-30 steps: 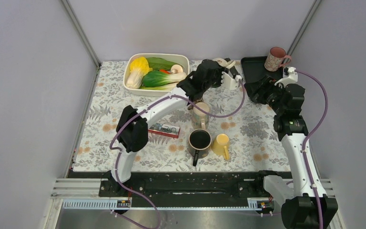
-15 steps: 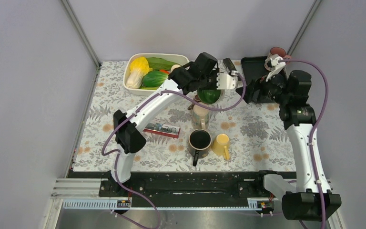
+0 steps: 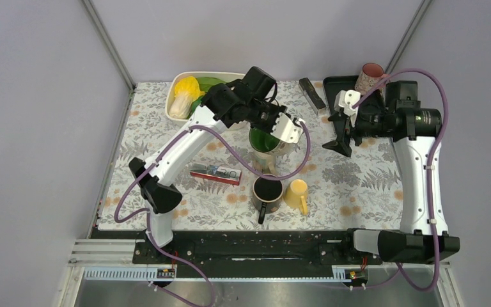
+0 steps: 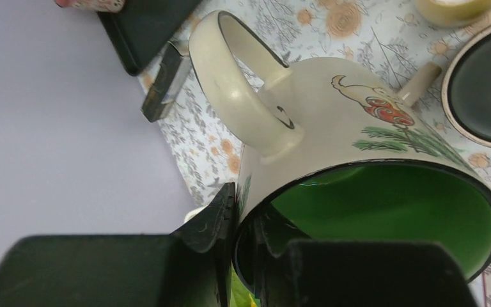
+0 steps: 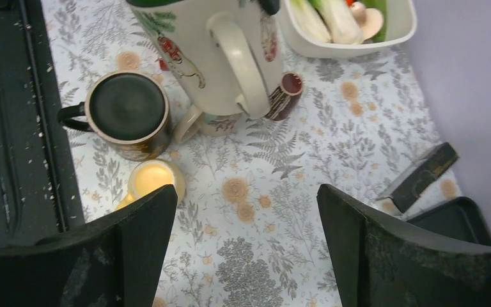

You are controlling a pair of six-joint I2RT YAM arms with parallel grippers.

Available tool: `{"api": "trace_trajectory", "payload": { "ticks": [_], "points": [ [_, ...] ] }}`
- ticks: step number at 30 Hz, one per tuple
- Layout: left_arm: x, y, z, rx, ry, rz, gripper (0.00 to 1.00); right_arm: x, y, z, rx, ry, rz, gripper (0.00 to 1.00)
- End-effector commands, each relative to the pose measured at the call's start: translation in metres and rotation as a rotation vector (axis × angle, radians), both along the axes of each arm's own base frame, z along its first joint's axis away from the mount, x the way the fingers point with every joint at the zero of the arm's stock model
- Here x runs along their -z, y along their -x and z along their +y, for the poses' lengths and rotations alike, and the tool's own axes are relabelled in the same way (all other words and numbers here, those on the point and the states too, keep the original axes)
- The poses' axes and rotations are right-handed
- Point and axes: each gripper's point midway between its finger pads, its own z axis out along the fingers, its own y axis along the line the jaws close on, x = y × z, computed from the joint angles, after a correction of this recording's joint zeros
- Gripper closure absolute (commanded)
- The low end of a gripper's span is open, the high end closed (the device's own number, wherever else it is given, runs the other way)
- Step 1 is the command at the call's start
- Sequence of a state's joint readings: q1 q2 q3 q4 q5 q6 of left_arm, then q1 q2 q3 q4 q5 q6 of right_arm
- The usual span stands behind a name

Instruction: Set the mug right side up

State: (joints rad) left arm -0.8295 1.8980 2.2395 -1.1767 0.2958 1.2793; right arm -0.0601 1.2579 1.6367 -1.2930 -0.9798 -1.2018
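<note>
Five drinking vessels are showing on the flowered worktop (image 3: 351, 182). They are a cream mug (image 3: 263, 141) with a green inside, a beige mug (image 5: 208, 123) partly hidden beneath it, a dark mug (image 3: 268, 190), a yellow cup (image 3: 296, 194) and a pink mug (image 3: 370, 78). The pink mug is standing on the one black tray (image 3: 332, 86) at the far right corner. One white tub (image 3: 195, 73) of vegetables is sitting at the far left. One red-and-black box (image 3: 216, 173) is lying near the middle, and one dark bar (image 3: 311, 94) is lying just beside the tray.

The left end effector (image 4: 243, 220) is pinching the rim of the cream mug, one finger inside and one outside, with the jaws nearly together. It is holding the mug in the air above the beige mug, tilted, with the green opening facing up toward the overhead camera. The right end effector (image 3: 340, 131) is hovering over the worktop near the tray, its jaws spread wide and gripping nothing.
</note>
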Motion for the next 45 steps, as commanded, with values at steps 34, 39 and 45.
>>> {"api": "trace_trajectory", "payload": {
  "ticks": [34,39,45],
  "points": [
    [-0.082,0.029,-0.039,0.099,0.239,-0.101,1.00,0.031,-0.018,0.078,-0.157,0.113,0.129,0.42],
    [-0.080,0.026,-0.040,0.085,0.236,-0.104,1.00,0.039,-0.019,0.083,-0.151,0.139,0.139,0.68],
    [-0.080,0.015,-0.041,0.039,0.245,-0.119,1.00,0.048,-0.012,0.082,-0.148,0.136,0.137,0.99]
  ]
}}
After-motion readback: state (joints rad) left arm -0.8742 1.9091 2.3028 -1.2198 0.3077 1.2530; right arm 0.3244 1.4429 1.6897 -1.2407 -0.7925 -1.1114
